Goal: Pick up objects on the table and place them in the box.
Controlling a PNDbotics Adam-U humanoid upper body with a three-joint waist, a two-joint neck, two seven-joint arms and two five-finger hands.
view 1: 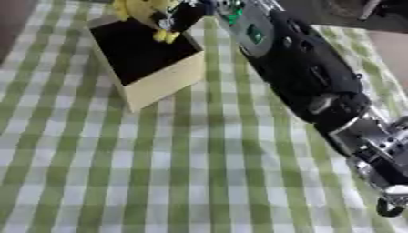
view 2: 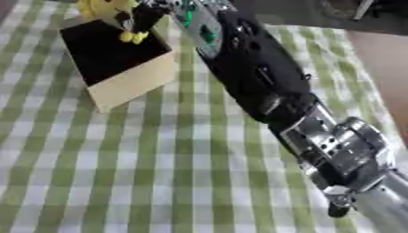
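Homelike tabletop: green-and-white checked cloth (view 1: 159,173) over the table.

Right robot hand (view 1: 181,16) above the far edge of the open box (view 1: 159,82), fingers curled round a yellow toy (view 1: 143,11). Its arm crosses the bench (view 1: 159,182) diagonally behind it, blocking the right side. Left of the arm and nearer than the box, the checked cloth lies free.

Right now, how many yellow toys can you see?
1. The yellow plush toy is at the far rim of the box, held by the right hand over its dark inside. The box's dark inside could hide more.
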